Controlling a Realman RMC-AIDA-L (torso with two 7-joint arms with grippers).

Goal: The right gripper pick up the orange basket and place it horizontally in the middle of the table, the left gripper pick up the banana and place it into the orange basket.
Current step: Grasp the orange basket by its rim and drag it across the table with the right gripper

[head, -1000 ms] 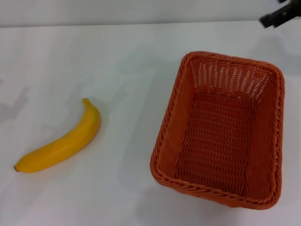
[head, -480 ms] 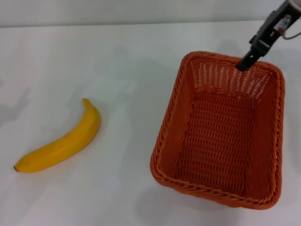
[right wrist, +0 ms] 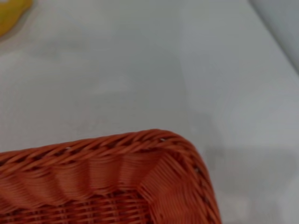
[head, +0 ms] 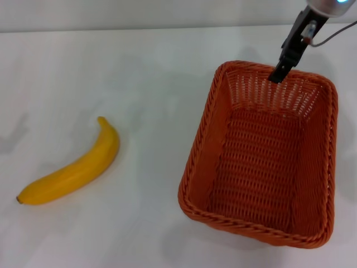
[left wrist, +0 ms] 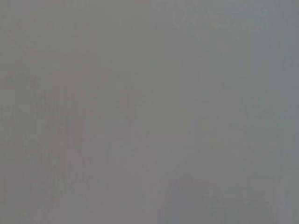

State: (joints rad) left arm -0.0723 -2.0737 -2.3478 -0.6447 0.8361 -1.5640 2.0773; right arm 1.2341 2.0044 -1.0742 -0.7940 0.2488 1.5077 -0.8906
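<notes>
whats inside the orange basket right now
Only bare woven floor shows inside the orange basket. The right gripper dips over its far rim. The banana lies outside on the table.

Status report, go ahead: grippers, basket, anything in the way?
Right gripper at the orange basket's far rim, open and empty. Left gripper out of view. Banana on the table, untouched. Nothing blocking.

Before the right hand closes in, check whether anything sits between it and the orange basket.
Nothing visible does. The right hand hangs at the far rim of the orange basket, with no object between them. The only other item, the banana, lies well off to the basket's left on the table.
</notes>
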